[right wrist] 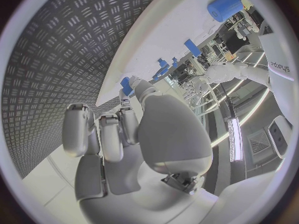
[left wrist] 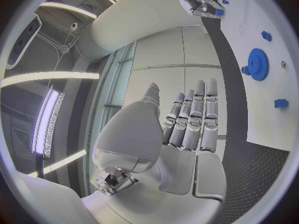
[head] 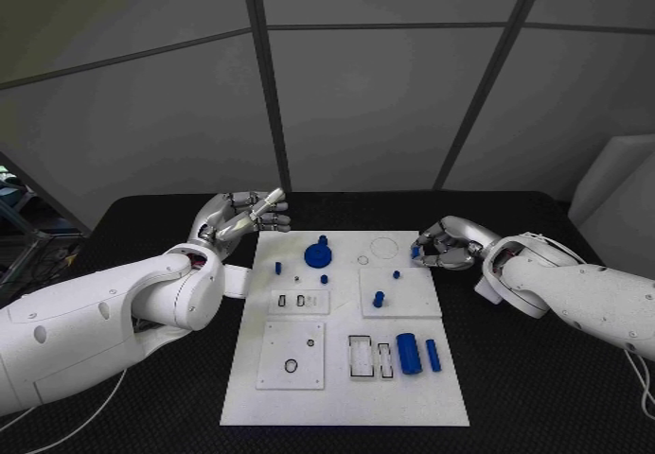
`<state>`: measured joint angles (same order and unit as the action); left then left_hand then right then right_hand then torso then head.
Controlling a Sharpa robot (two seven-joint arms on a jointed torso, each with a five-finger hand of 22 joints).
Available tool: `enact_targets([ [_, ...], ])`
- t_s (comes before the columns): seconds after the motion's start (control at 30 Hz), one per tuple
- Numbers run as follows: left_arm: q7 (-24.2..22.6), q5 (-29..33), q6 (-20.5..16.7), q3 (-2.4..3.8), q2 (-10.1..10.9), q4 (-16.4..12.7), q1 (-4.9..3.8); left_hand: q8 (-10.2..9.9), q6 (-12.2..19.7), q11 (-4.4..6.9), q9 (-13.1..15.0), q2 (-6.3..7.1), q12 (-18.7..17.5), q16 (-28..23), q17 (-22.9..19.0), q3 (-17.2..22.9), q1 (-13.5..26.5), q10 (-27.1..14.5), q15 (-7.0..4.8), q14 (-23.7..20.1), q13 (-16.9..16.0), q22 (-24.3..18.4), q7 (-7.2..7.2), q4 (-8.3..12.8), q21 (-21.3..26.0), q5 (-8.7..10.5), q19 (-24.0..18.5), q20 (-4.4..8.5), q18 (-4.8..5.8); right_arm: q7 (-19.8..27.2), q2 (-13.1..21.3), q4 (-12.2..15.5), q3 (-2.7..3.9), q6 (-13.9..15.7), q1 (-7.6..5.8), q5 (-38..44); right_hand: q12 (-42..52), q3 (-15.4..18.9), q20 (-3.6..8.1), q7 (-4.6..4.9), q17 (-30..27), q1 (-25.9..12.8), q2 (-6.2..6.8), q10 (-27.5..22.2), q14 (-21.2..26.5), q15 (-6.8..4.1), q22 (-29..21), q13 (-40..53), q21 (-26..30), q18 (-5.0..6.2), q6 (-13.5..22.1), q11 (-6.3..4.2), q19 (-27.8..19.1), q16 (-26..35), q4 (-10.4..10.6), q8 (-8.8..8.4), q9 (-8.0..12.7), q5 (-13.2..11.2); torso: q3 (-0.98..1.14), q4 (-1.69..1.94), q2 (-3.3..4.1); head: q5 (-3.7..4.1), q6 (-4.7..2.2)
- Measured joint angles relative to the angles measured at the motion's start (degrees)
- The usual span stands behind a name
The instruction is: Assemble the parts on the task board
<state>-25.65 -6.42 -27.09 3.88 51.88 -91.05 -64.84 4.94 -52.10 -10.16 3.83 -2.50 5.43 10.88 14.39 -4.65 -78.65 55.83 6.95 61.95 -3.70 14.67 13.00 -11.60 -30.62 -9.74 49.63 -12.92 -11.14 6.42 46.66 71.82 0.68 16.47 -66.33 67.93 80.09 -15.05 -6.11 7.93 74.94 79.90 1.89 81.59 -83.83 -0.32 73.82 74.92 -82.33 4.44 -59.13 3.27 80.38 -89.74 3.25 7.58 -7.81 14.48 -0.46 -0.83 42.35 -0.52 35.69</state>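
White task board [head: 410,397] mid-table, blue parts scattered: gear [head: 318,253] far-left, cylinder [head: 408,353] near-right. Left hand [head: 243,218] raised, fingers straight, empty. Right hand [head: 445,244] at far-right edge; wrist view catches a small blue part [right wrist: 126,85] at its curled fingertips, grip unclear.

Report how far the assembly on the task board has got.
Early stage, as far as the pictures show. Done: small blue pegs stand on the task board, though whether they are seated is unclear. In hand: the right hand, fingers curled, seems to pinch a small blue part at the board's far right corner; the left hand is raised and holds nothing. Left: the blue gear, thick cylinder and thin rod lie loose.
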Motion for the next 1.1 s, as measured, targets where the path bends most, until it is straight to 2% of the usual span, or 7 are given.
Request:
enact_targets([
  [0.13,0.01,0.0,0.0,0.0,0.07,0.06,0.0,0.0,0.0,0.0,0.0,0.0,0.0,0.0,0.0,0.0,0.0,0.0,0.0,0.0,0.0,0.0,0.0,0.0,0.03,0.0,0.0,0.0,0.0,-0.16,0.74,1.99,0.01,1.62,0.01,0.0,0.0,0.0,0.0,-0.04,0.0,0.02,-0.44,0.0,-0.2,-0.2,0.02,0.0,0.0,0.0,0.03,0.0,0.0,0.0,0.0,0.06,0.0,-0.02,0.01,-0.02,-0.03,-0.14,0.05],
  [0.4,0.02,0.0,0.01,0.0,0.18,0.53,0.0,0.0,0.0,0.0,0.0,0.0,0.0,0.0,-0.01,0.0,0.0,0.0,0.0,0.0,0.0,-0.01,0.0,0.0,0.03,0.0,0.0,0.0,-0.01,-1.15,2.04,8.57,0.08,4.41,-0.02,-0.11,0.0,-0.34,0.0,0.09,-0.01,0.01,-0.73,0.0,-0.2,-0.2,0.08,0.0,0.0,0.0,-0.1,0.0,0.0,0.0,-0.02,0.04,0.0,-0.21,-0.06,-0.04,-0.21,-0.38,0.01],
  [0.6,0.03,0.0,0.01,0.0,0.24,1.08,0.01,0.0,0.0,0.0,0.0,0.0,0.0,0.0,0.05,0.0,0.0,0.0,0.0,0.0,0.0,-0.01,0.0,0.0,-0.25,0.0,0.0,0.0,0.0,-2.46,0.53,13.28,0.13,5.72,-0.07,-0.06,0.0,-0.34,0.21,0.09,-0.01,-0.08,-0.81,0.0,-0.2,-0.2,0.08,0.0,0.0,0.0,-0.1,0.0,-0.21,0.0,-0.02,-0.12,0.0,-0.22,-0.09,0.02,-0.49,-0.81,0.59],
  [0.87,0.06,0.0,0.01,0.0,-0.31,2.18,-0.04,-0.01,0.0,0.0,0.0,0.0,0.0,0.0,0.05,0.0,0.0,0.0,0.0,0.0,0.0,-0.02,0.0,0.0,-0.25,0.0,-0.21,-0.21,0.0,-4.22,-5.66,14.72,0.13,6.63,-0.08,0.95,0.0,-0.38,0.21,0.09,-0.02,-0.14,-0.87,-0.01,-0.2,-0.2,0.15,0.0,0.01,0.0,-0.1,0.0,-0.21,0.0,0.02,-0.3,0.0,-0.55,-0.16,0.22,-0.86,-1.8,1.74],
  [1.1,0.2,0.0,0.04,0.01,-1.63,3.46,-0.05,-0.2,0.0,0.0,0.0,0.0,0.0,0.0,0.09,0.0,0.0,0.0,0.0,0.0,0.0,0.03,0.0,0.0,-0.25,0.0,-0.2,-0.2,0.0,-6.03,-10.45,14.13,0.02,6.57,0.48,3.42,0.0,-0.9,0.2,0.08,-0.02,-0.13,-0.87,-0.01,-0.2,-0.2,0.04,0.0,0.01,0.0,-0.08,0.0,-0.21,0.0,-0.24,-0.15,0.0,-0.66,-0.19,0.41,-0.95,-2.55,2.14],
])
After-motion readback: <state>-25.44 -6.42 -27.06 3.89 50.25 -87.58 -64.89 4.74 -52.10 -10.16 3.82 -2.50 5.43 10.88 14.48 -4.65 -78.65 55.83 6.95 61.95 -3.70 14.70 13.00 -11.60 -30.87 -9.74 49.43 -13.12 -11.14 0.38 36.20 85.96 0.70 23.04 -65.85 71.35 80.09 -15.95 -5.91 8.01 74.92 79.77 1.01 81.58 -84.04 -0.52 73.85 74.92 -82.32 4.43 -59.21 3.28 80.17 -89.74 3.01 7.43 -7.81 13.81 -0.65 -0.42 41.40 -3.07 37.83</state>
